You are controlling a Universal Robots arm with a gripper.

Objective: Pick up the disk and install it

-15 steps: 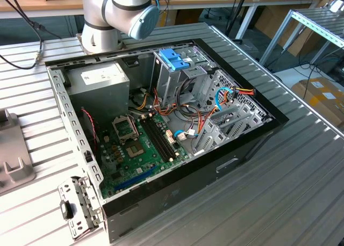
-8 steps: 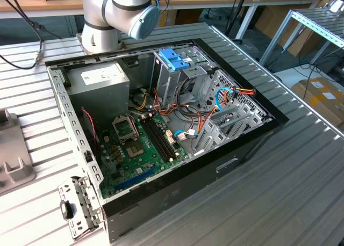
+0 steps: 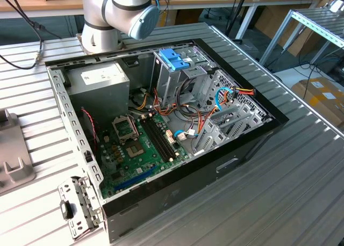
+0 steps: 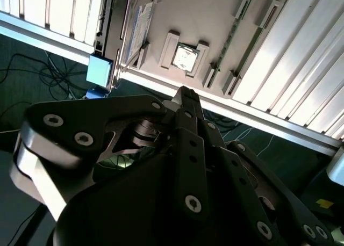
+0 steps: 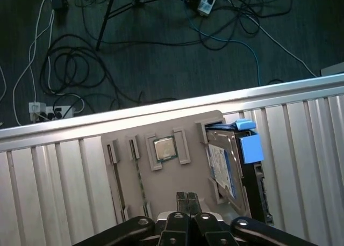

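Observation:
The disk (image 5: 224, 166) is a silver drive with a white and blue label and light blue rails (image 5: 251, 147). It rests at one end of a grey holder tray (image 5: 177, 181) on the slatted table. In the first wrist view my gripper (image 5: 187, 199) hangs above the tray, beside the disk and apart from it, its two fingers pressed together with nothing between them. In the second wrist view the disk (image 4: 140, 26) and its blue tab (image 4: 99, 70) lie beyond the shut gripper (image 4: 185, 94).
A processor chip (image 5: 164, 148) and thin memory sticks (image 5: 115, 173) sit in the same tray. In the exterior view the open computer case (image 3: 161, 128) holds a drive cage with a blue bracket (image 3: 173, 58), a grey power supply (image 3: 99, 79) and a motherboard (image 3: 140, 144). Cables (image 5: 161, 31) cover the floor past the table edge.

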